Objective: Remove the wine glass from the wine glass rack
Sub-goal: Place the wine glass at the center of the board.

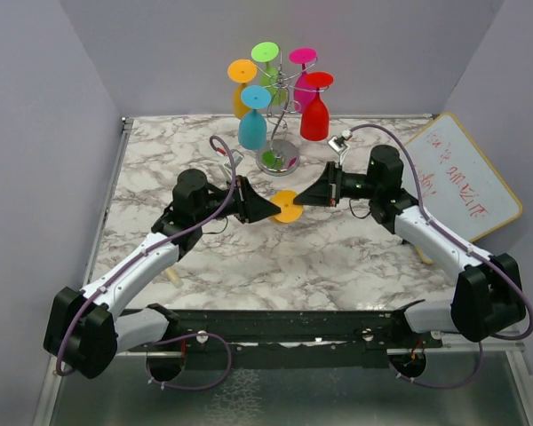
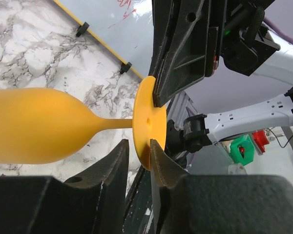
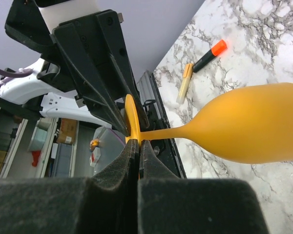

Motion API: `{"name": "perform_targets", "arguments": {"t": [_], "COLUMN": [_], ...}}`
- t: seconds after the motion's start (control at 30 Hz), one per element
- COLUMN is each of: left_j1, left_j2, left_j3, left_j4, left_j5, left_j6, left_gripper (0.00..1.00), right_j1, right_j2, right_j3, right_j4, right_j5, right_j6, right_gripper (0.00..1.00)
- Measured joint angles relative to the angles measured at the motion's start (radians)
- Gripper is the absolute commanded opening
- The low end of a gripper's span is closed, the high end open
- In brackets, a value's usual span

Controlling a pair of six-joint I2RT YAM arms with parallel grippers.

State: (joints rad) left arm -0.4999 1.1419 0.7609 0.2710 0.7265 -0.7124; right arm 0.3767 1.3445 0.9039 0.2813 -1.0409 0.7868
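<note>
Right wrist view: drop risk while the glass is shared

The right pincer (image 3: 138, 146) is pressed onto the foot of the wine glass (image 3: 256, 122). The left pincer (image 2: 138, 145) is slightly spread around that foot. The glass is held off the rack (image 1: 282, 133). If released early, it could be dropped.

From above, the wine glass (image 1: 287, 206) showed only as an orange patch. The rest of it lay hidden between the left gripper (image 1: 272, 210) and the right gripper (image 1: 302, 199). Its bowl ran off the left wrist view at 9 o'clock and off the right wrist view at 3 o'clock. Whether the left gripper's fingers pressed the foot could not be told; perhaps a thin gap remained. The wine glass rack (image 1: 284, 146) had its stem largely covered by the hanging glasses (image 1: 252, 124). The coloured specks (image 1: 271, 161) on its base were green and pink. The red writing on the whiteboard (image 1: 462, 182), at 3 o'clock on the table, was illegible.
</note>
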Motion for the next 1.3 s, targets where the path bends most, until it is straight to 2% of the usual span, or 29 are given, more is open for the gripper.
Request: {"name": "perform_targets", "arguments": {"t": [0.07, 0.17, 0.23, 0.47, 0.57, 0.73, 0.87, 0.93, 1.03, 1.1, 1.3], "left_j1": [0.0, 0.0, 0.0, -0.009, -0.018, -0.031, -0.043, -0.044, -0.044, -0.045, -0.051], "left_j2": [0.0, -0.001, -0.006, -0.026, -0.038, -0.032, -0.011, -0.005, -0.005, -0.003, -0.004], "left_j3": [0.0, 0.0, 0.0, 0.014, 0.013, 0.013, 0.013, 0.014, 0.014, 0.014, 0.012], "left_j4": [0.0, 0.015, 0.045, 0.123, 0.134, 0.158, 0.169, 0.17, 0.165, 0.156, 0.156], "left_j5": [0.005, 0.009, 0.011, 0.047, 0.048, 0.048, 0.048, 0.048, 0.047, 0.044, 0.042], "left_j6": [0.0, -0.005, -0.018, -0.064, -0.077, -0.08, -0.086, -0.093, -0.106, -0.115, -0.096], "left_gripper": [0.17, 0.08, 0.06, 0.09, 0.19, 0.21, 0.11, 0.01, 0.0, 0.0, 0.0], "right_j1": [0.0, 0.002, 0.003, 0.009, 0.011, 0.015, 0.019, 0.018, 0.017, 0.017, 0.02], "right_j2": [-0.002, -0.002, -0.004, -0.058, -0.074, -0.08, -0.08, -0.08, -0.082, -0.085, -0.096], "right_j3": [0.004, 0.065, 0.119, 0.188, 0.186, 0.184, 0.184, 0.183, 0.174, 0.17, 0.166], "right_j4": [-0.01, -0.137, -0.219, -0.341, -0.343, -0.344, -0.347, -0.35, -0.346, -0.347, -0.375], "right_j5": [0.0, 0.003, 0.008, 0.019, 0.018, 0.013, 0.011, 0.012, 0.011, 0.011, 0.015], "right_j6": [0.002, -0.017, -0.042, -0.053, -0.046, -0.037, -0.042, -0.053, -0.068, -0.079, -0.104], "right_gripper": [0.01, 0.0, 0.01, 0.0, 0.0, 0.0, 0.0, 0.01, 0.0, 0.08, 0.52]}}
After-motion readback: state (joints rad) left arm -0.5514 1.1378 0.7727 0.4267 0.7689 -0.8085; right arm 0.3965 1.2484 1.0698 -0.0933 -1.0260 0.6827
